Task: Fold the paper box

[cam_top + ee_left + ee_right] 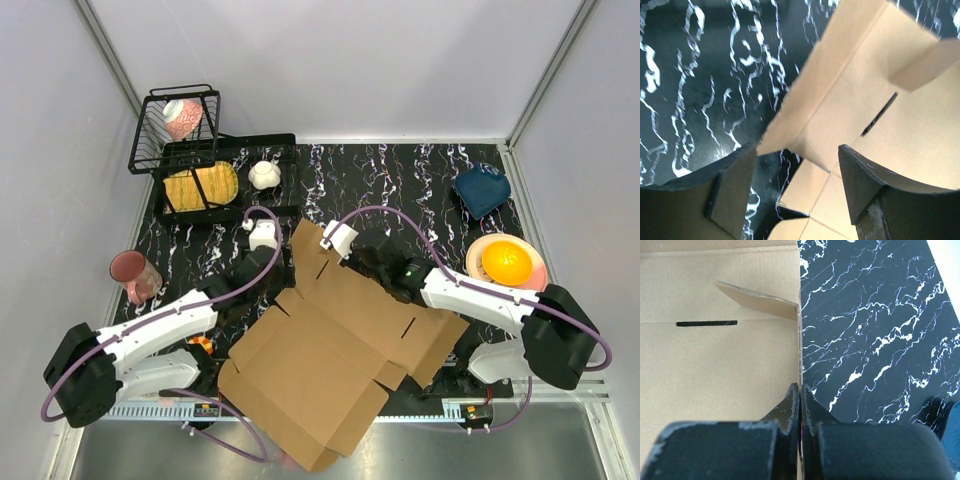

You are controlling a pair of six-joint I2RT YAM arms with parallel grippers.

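Progress: early.

Nearest you, the paper box (330, 350) lies mostly open and flat on the table (420, 180), with its near corner hanging past the front edge. Only the far panel is raised and no flaps are tucked. Only the far panel and its flaps stand up, so nearly all the folding is left.

Further back, your left gripper (797, 165) is spread wide. A flap corner sits between its fingers, just beside one of them, but contact is unclear.

Your right gripper (800, 390) is pinched closed on the box's far right edge.
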